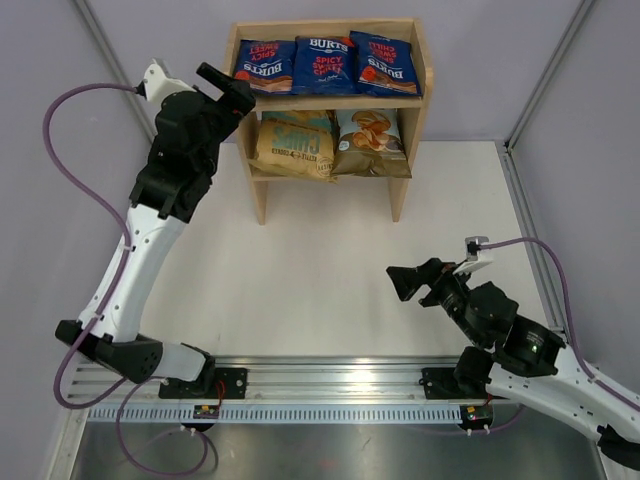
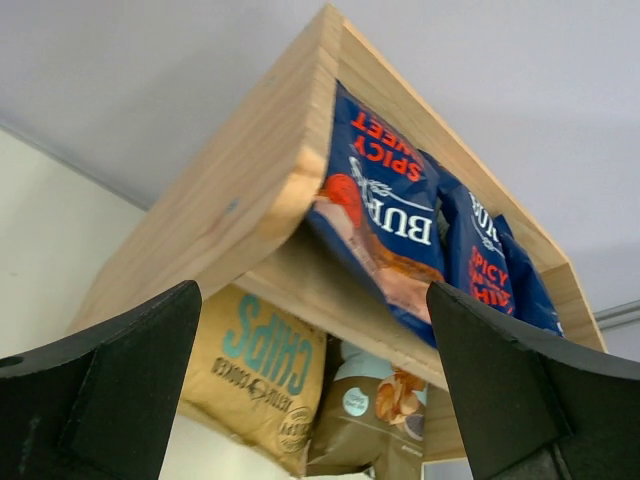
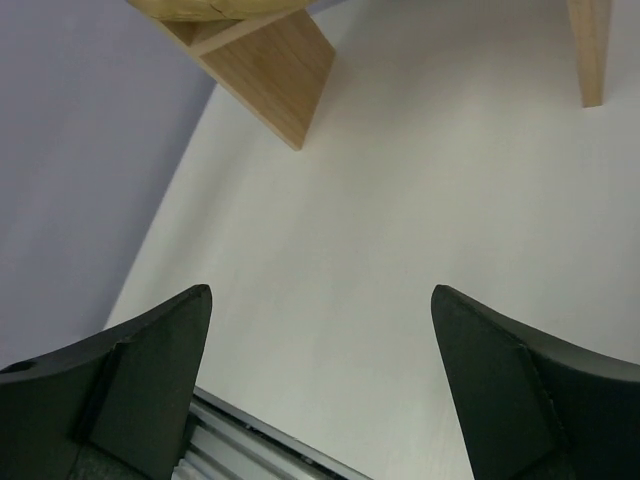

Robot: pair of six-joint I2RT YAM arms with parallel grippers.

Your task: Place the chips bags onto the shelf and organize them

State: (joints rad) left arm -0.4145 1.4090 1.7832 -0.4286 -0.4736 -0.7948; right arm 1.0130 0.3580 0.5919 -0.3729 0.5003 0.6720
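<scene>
The shelf (image 1: pixel 330 26) stands at the back of the table. Three dark-blue Burts chips bags (image 1: pixel 265 65) (image 1: pixel 323 65) (image 1: pixel 385 62) lie side by side on its top tier. On the lower tier lean the tan-and-teal bag (image 1: pixel 292 145) and, right of it, the light-blue-and-brown cassava bag (image 1: pixel 370 140). My left gripper (image 1: pixel 238 92) hangs open at the shelf's upper left corner, holding nothing. Its wrist view looks up at the shelf (image 2: pixel 230 220), the nearest Burts bag (image 2: pixel 385 200) and the tan bag (image 2: pixel 260 360) between the open left gripper (image 2: pixel 313 290). My right gripper (image 1: pixel 418 278) is open and empty over the table, well away from the shelf.
The white table (image 1: pixel 330 270) spreads between the shelf and the arms. An aluminium rail (image 1: pixel 330 385) carrying both arm bases runs along the near edge. Grey walls close in both sides. The right wrist view shows the open right gripper (image 3: pixel 321 290) and the shelf's feet (image 3: pixel 275 60).
</scene>
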